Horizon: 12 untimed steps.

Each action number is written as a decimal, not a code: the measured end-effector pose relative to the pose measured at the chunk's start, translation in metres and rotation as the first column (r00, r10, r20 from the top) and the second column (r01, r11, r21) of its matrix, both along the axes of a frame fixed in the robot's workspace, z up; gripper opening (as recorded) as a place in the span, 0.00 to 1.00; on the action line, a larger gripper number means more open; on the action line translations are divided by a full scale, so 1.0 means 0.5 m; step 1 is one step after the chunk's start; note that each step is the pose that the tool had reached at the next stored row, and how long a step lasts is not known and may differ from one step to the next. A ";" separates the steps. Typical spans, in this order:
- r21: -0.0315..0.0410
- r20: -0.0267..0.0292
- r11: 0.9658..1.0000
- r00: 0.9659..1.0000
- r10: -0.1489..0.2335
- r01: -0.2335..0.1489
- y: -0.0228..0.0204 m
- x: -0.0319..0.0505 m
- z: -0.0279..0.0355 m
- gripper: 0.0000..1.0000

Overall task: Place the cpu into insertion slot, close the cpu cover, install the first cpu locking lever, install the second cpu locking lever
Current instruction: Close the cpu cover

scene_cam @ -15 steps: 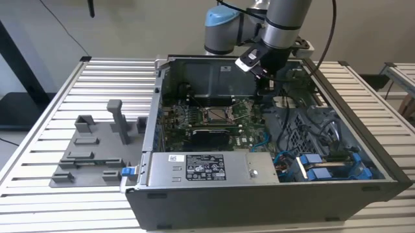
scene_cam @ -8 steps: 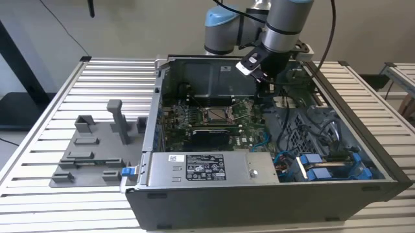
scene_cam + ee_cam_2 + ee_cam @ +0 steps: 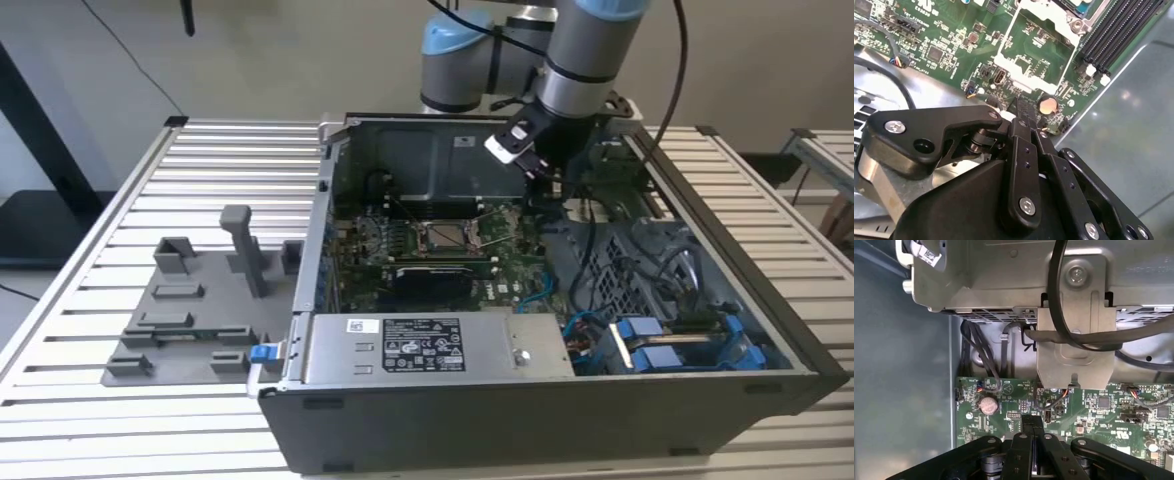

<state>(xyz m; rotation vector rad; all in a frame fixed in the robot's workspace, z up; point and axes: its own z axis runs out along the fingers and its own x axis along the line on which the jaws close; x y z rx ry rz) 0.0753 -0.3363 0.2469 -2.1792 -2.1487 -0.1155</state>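
Green motherboard [image 3: 954, 45] lies flat in the open computer case [image 3: 561, 420] on the slatted bench [image 3: 200, 170]. Inside the case, near its rear wall, hangs the end effector [image 3: 541, 180], its fingertips [image 3: 1023, 112] pressed together with nothing visibly held between them. The insertion slot [image 3: 447, 236], metal-rimmed and dark-centred, lies apart from it, toward the exterior view's left and nearer the case's front. Whether the cpu sits in it I cannot tell.
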 end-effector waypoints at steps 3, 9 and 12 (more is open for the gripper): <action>0.003 0.000 1.000 1.000 0.000 0.000 0.0000 0.000 -0.009 0.11; 0.009 0.000 1.000 1.000 0.000 0.000 0.0000 0.001 -0.027 0.11; 0.013 0.000 1.000 1.000 0.000 0.000 0.0000 0.002 -0.035 0.11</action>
